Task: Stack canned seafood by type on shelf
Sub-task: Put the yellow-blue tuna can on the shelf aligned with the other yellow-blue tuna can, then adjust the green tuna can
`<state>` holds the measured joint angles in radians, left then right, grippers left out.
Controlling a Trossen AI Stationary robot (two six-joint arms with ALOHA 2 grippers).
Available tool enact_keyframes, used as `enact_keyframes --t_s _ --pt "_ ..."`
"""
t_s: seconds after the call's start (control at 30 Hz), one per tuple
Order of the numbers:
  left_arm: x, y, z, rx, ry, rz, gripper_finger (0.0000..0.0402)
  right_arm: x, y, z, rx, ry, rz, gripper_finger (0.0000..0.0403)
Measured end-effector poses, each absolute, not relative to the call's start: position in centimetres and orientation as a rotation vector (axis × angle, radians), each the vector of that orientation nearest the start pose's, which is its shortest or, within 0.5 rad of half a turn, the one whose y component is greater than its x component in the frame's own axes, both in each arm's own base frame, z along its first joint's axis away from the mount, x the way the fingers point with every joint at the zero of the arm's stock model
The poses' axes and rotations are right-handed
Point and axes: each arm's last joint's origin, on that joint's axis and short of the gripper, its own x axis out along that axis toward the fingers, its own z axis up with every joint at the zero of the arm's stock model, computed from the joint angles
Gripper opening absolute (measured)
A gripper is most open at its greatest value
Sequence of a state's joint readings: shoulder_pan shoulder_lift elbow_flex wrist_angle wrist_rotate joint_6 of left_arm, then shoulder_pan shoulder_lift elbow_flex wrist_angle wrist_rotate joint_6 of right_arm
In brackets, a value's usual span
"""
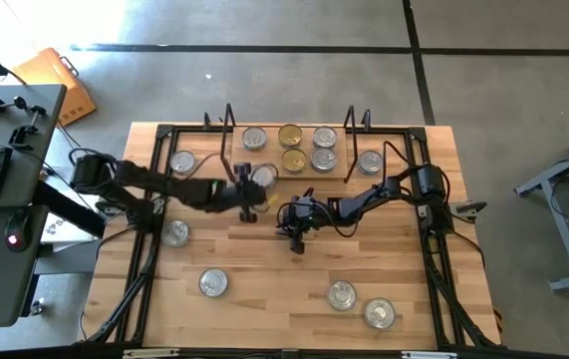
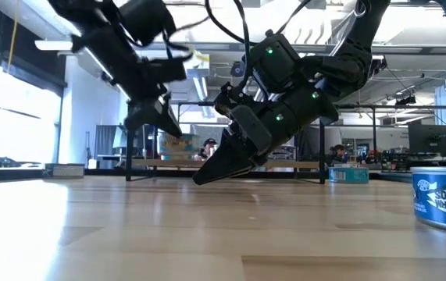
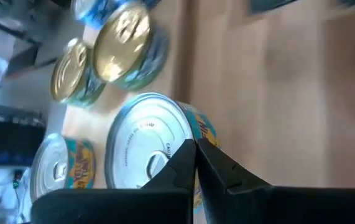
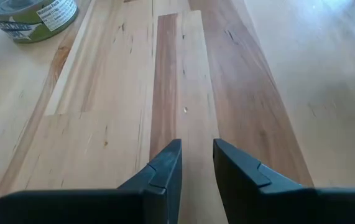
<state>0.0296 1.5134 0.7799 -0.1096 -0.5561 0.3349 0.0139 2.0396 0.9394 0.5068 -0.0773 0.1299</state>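
On the table's [image 1: 264,289] left side, one silver-topped tin [image 1: 182,162] sits just outside the shelf's [image 1: 294,179] left wire frame, another [image 1: 174,233] lies nearer along the left edge, and a third [image 1: 213,283] rests toward the near side. The left gripper [image 1: 249,197] reaches in from the left to the shelf's near left corner; its fingers [image 3: 186,163] are pressed together with no gap, empty, their tips right in front of a silver-topped tin [image 3: 146,149] [image 1: 263,177] on the shelf board. On the shelf, further tins stand in a cluster: a silver one [image 1: 254,138] at the far left, two gold-topped ones [image 1: 290,136] [image 1: 293,160] in the middle, two silver ones [image 1: 325,137] [image 1: 324,159] to their right, and one more [image 1: 370,162] by the right wire frame. The right gripper [image 1: 299,237] hangs just to the right of the left one, angled down over bare wood near the table's middle; its fingers [image 4: 165,168] stand a narrow slot apart and hold nothing, tips close above the board in the low view. Two silver-topped tins [image 1: 341,294] [image 1: 380,313] lie on the near right of the table, touching neither arm.
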Motion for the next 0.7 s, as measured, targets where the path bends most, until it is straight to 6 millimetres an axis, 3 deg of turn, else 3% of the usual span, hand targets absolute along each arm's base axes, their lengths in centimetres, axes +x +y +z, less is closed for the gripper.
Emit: enact_keyframes --t_s 0.17,0.33,0.53,0.7 --pt "28.4 5.5 17.8 0.505 0.955 0.472 0.0000 38.4 0.8 9.4 0.145 0.599 0.050 0.0083" --pt "28.0 7.3 17.8 0.459 0.968 0.496 0.0000 38.4 0.8 9.4 0.145 0.599 0.050 0.0083" --pt "27.8 7.7 17.7 0.461 0.988 0.451 0.0034 38.4 0.8 9.4 0.145 0.599 0.050 0.0083" --pt "27.7 7.8 17.8 0.478 0.995 0.535 0.0082 38.4 0.8 9.4 0.145 0.599 0.050 0.0083"
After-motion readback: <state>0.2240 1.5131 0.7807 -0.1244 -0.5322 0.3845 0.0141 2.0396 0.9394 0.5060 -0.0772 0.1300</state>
